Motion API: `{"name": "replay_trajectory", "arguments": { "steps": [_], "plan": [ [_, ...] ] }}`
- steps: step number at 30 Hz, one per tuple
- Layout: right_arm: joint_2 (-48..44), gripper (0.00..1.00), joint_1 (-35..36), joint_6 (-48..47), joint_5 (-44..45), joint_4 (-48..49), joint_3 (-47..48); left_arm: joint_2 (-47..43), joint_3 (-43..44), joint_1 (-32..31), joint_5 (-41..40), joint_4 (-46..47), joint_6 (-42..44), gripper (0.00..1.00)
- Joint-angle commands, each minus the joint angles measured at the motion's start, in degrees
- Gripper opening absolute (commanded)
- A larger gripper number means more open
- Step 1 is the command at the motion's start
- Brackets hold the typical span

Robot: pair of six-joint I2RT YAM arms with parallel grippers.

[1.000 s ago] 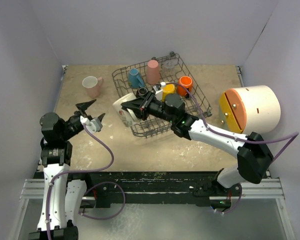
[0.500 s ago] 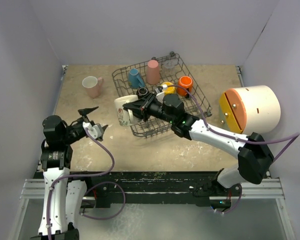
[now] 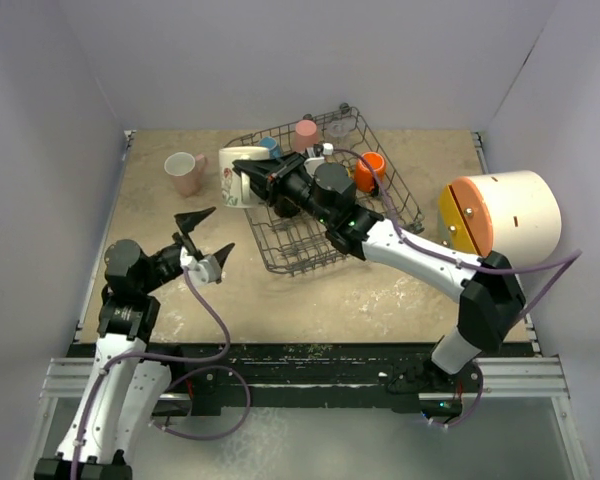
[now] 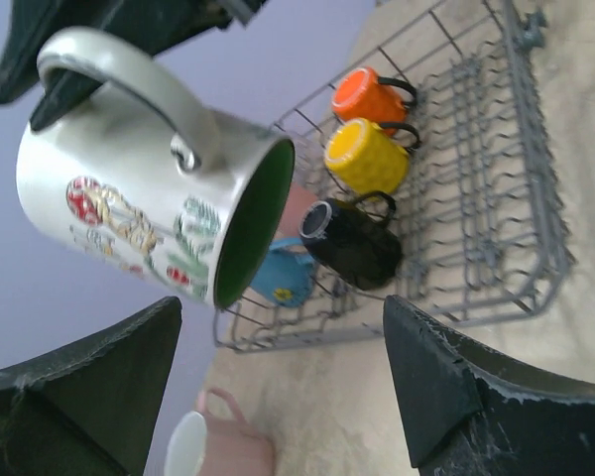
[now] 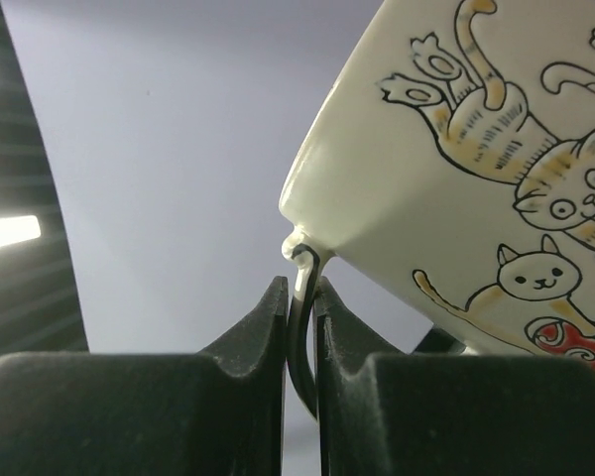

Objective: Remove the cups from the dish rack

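Observation:
My right gripper (image 3: 255,172) is shut on the handle of the cream mug (image 3: 232,176) and holds it in the air over the far left edge of the dish rack (image 3: 400,205). The right wrist view shows the jaws (image 5: 299,290) clamped on the thin handle of the cat-printed mug (image 5: 476,149). My left gripper (image 3: 206,234) is open and empty, left of the rack. Its view shows the cream mug (image 4: 139,198), green inside, above the orange (image 4: 369,96), yellow (image 4: 362,156), black (image 4: 352,243) and blue (image 4: 283,281) mugs in the rack (image 4: 535,208). The pale pink mug (image 3: 185,172) stands on the table.
A tall pink tumbler (image 3: 304,133) and a clear glass (image 3: 340,125) stand at the rack's far end, with the orange mug (image 3: 370,170) beside them. A big white cylinder (image 3: 505,215) with an orange end lies at the right. White walls close three sides.
My right gripper has lifted the cream mug up from the rack's near left side and carried it toward the far left. My left arm has moved right, jaws still open.

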Motion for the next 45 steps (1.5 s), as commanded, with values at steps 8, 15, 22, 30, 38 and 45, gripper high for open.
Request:
{"name": "replay_trajectory", "arguments": {
  "steps": [8,15,22,30,38,45],
  "plan": [
    [2.54,0.0,3.25,3.81,3.93,16.46,11.23,8.95,-0.91,-10.64,-24.38,31.73,2.72,0.83],
    [2.33,0.0,3.97,4.3,4.77,17.81,11.63,9.59,-1.77,-10.66,-29.18,36.85,2.93,0.8],
    [2.25,0.0,5.15,4.32,4.73,19.1,11.39,11.12,1.2,-10.66,-31.35,41.04,2.2,0.72],
    [0.73,0.0,5.1,3.32,2.95,18.52,9.79,10.39,5.15,-10.66,-26.7,40.32,5.64,0.55],
    [-0.66,0.0,5.04,3.35,-1.07,17.69,4.76,7.67,5.92,-10.62,-22.0,40.61,9.67,0.26],
    [-2.9,0.0,5.03,3.77,-2.02,18.42,-0.96,6.16,8.1,-10.66,-21.83,38.34,8.54,0.04]
  ]
}}
